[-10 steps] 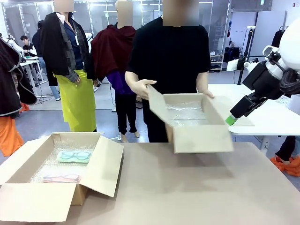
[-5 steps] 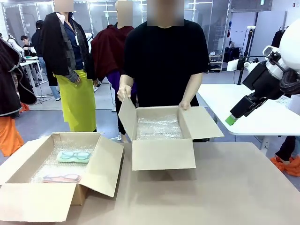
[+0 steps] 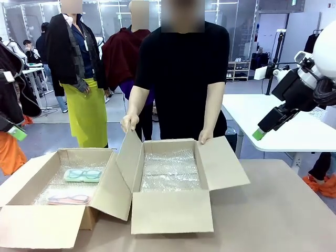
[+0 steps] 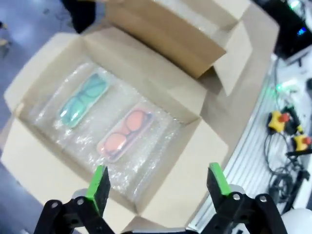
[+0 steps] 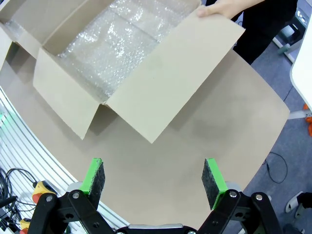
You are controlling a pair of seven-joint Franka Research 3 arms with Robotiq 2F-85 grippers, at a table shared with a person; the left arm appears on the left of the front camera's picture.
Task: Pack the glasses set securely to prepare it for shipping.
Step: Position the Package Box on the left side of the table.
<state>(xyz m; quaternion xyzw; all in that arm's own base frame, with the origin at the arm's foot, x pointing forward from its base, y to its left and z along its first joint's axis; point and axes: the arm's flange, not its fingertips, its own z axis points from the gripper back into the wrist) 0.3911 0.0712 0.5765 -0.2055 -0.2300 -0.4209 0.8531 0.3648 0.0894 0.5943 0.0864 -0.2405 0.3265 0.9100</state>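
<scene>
Jaws wide and empty on both grippers; left gripper [image 4: 158, 187] is high up and off to the side of pinkish-red case [image 4: 125, 134] ahead and the mint case [image 4: 84, 101].

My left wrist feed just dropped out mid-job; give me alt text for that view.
The open left gripper hovers above an open cardboard box lined with bubble wrap, where a mint green glasses case and a pinkish-red glasses case lie side by side, apart. A second cardboard box sits just beyond.
</scene>
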